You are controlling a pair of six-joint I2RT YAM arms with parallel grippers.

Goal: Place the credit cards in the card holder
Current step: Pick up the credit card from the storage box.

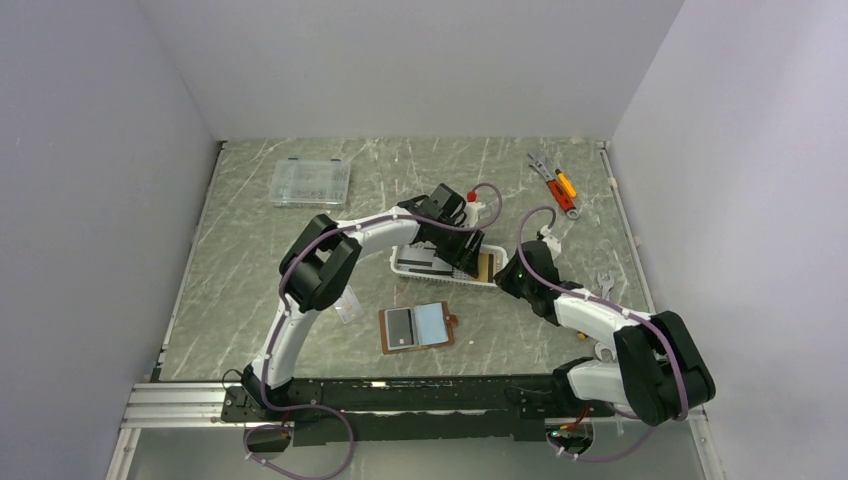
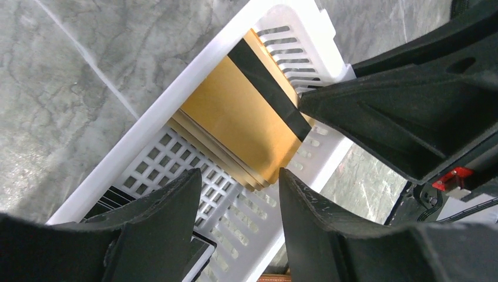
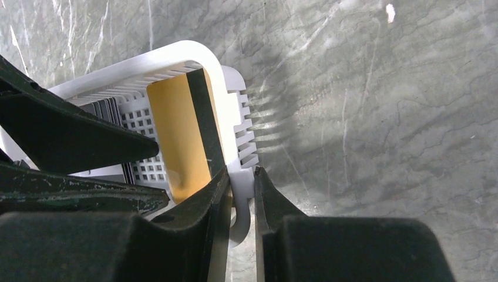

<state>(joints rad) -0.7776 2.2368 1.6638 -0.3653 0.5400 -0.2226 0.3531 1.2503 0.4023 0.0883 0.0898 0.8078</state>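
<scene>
Item, white basket (image 1: 400,264): stands mid-bench (image 1: 250,250); it holds the credit cards, so both arms converge on it.

Item, credit cards: one orange-gold card (image 2: 241,117) with a black stripe leans on edge against the basket's right end wall, more gold edges stacked behind it; darker cards (image 3: 108,111) lie further along the basket; none is gripped.

Item, right gripper (image 3: 242,173): clamped on the basket's end wall, one finger inside and one outside; I judge this a brace, so the light basket does not slide or tip while a card is drawn out.

Item, left gripper (image 2: 239,176): jaws apart and empty, poised above the basket floor just short of the gold card's lower edge; I read the opening as set to straddle that thin edge.

Item, card holder (image 1: 418,327): lies unfolded on the bench, near the basket on the side towards the arm bases, pale blue inside facing up, so a card can go straight in; its left half looks grey, and I cannot tell whether that is a card.
</scene>
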